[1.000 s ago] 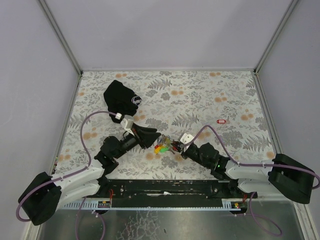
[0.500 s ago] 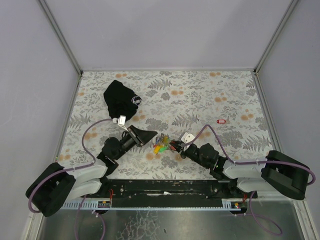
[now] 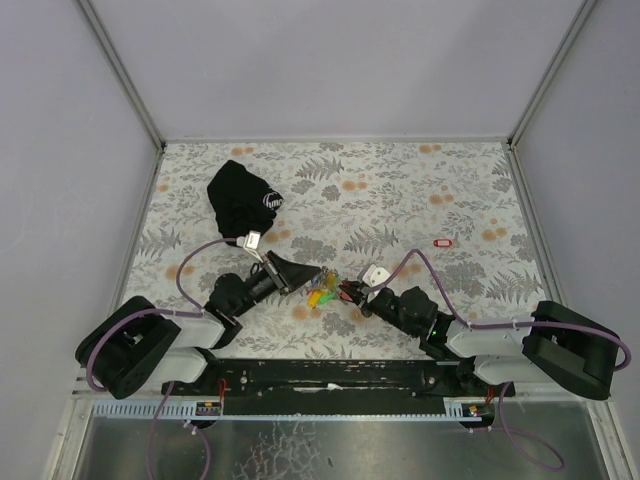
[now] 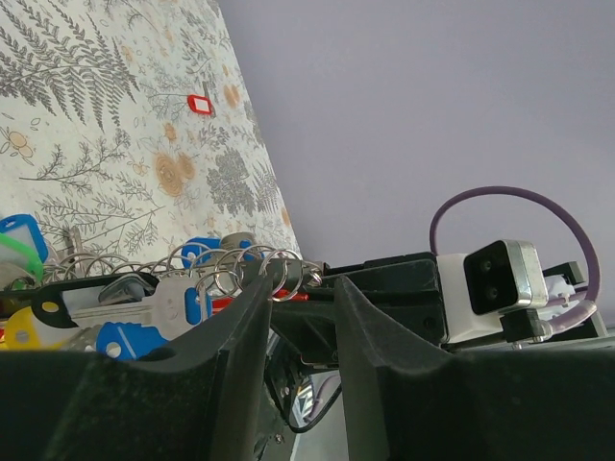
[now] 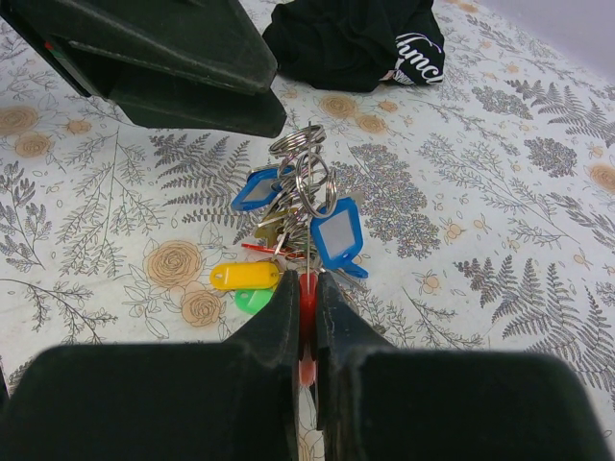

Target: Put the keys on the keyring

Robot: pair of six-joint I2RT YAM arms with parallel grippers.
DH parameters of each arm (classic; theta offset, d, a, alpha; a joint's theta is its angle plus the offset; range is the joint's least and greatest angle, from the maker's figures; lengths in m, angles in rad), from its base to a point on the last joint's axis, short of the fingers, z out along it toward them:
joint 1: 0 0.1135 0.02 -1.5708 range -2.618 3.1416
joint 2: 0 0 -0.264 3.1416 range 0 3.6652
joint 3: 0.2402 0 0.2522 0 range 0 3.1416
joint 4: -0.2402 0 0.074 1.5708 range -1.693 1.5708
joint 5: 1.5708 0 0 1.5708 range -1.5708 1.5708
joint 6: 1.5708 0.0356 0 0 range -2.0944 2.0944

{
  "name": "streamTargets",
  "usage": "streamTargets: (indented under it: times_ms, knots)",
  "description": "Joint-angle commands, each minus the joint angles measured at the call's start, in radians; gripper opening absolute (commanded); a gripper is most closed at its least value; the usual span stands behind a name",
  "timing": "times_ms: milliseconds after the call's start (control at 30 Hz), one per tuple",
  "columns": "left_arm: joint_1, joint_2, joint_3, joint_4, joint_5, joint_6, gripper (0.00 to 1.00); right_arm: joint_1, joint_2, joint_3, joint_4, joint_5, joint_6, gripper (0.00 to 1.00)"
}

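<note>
The bunch of keys (image 3: 322, 290) with blue, yellow and green tags lies between my two grippers at the table's near middle. My right gripper (image 3: 347, 292) is shut on a red tag (image 5: 307, 288) of the bunch, with the blue tag (image 5: 334, 233), yellow tag (image 5: 248, 277) and metal rings (image 5: 306, 154) just ahead of it. My left gripper (image 3: 305, 273) is open, and its fingertips are at the rings (image 4: 252, 270) from the other side. One loose red-tagged key (image 3: 444, 242) lies apart at the right, and it also shows in the left wrist view (image 4: 200, 103).
A black cloth pouch (image 3: 243, 198) with a white logo lies at the back left, and it also shows in the right wrist view (image 5: 356, 38). The floral table cloth (image 3: 400, 190) is walled in on three sides. Purple cables loop beside both arms.
My left arm has folded lower and its gripper has shifted slightly right toward the bunch. My right gripper has stayed shut on the red tag in nearly the same place.
</note>
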Motion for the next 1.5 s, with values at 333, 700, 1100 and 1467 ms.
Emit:
streamTargets:
  times_ms: [333, 700, 1100, 1467]
  knots:
    - [0.007, 0.02, 0.043, 0.021, 0.034, 0.026, 0.33, 0.006, -0.007, 0.013, 0.123, -0.007, 0.006, 0.0]
    - [0.007, -0.004, 0.03, -0.041, -0.005, 0.047, 0.35, 0.007, -0.013, 0.01, 0.119, -0.004, 0.004, 0.0]
    - [0.007, -0.053, 0.05, -0.12, 0.0, 0.092, 0.3, 0.006, -0.006, 0.015, 0.122, -0.01, 0.007, 0.0]
    - [0.005, 0.021, 0.065, -0.044, 0.054, 0.065, 0.24, 0.006, -0.003, 0.018, 0.121, -0.014, 0.007, 0.0]
